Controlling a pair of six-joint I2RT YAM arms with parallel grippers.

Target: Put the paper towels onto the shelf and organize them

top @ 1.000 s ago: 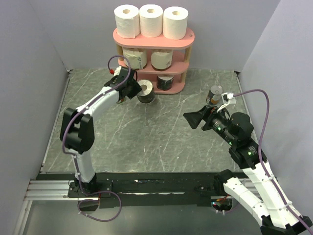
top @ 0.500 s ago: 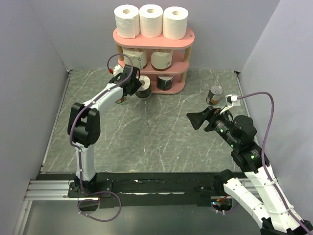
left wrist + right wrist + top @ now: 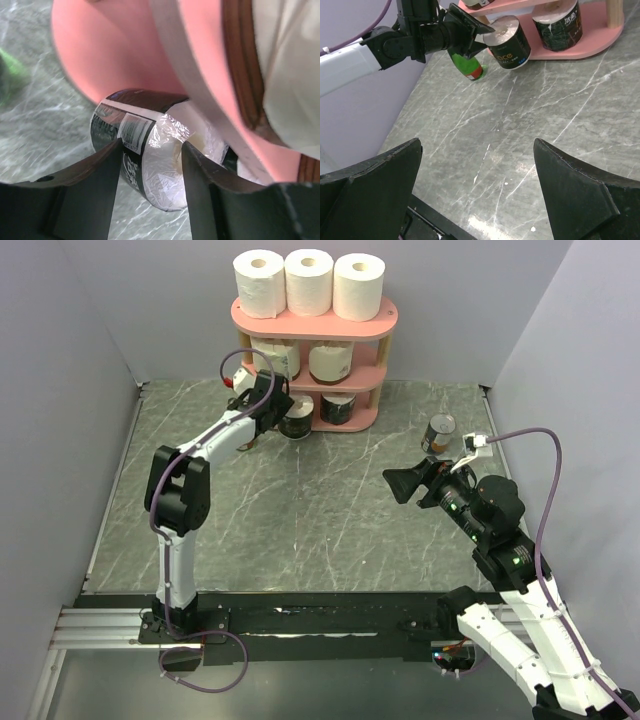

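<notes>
Pink three-tier shelf with oval boards and light wooden posts (image 3: 310, 328) is the landmark for everything that follows. My left pincer (image 3: 284, 414) is partly open and opening, with its fingertips at the near face of a paper roll wrapped in a dark label band (image 3: 297, 421), at the left end of the shelf's bottom board. The roll is tilted, and I cannot tell whether it rests on that board. Just to its right, on the bottom board, stands a second dark-banded roll (image 3: 340, 408).

Two cream-beige rolls (image 3: 275, 360) (image 3: 330, 362) stand on the middle board. Three plain white rolls (image 3: 260, 282) (image 3: 309, 280) (image 3: 358, 285) stand in a row on the top board.

My right pincer (image 3: 400, 484) hangs well in front of the shelf and to its right, fingers wide apart, holding nothing. A small metal can (image 3: 438, 433) stands to the right of the shelf on the grey marbled table (image 3: 300, 510). A green glass bottle (image 3: 467, 65) shows left of the shelf's bottom board, close by my left pincer.
</notes>
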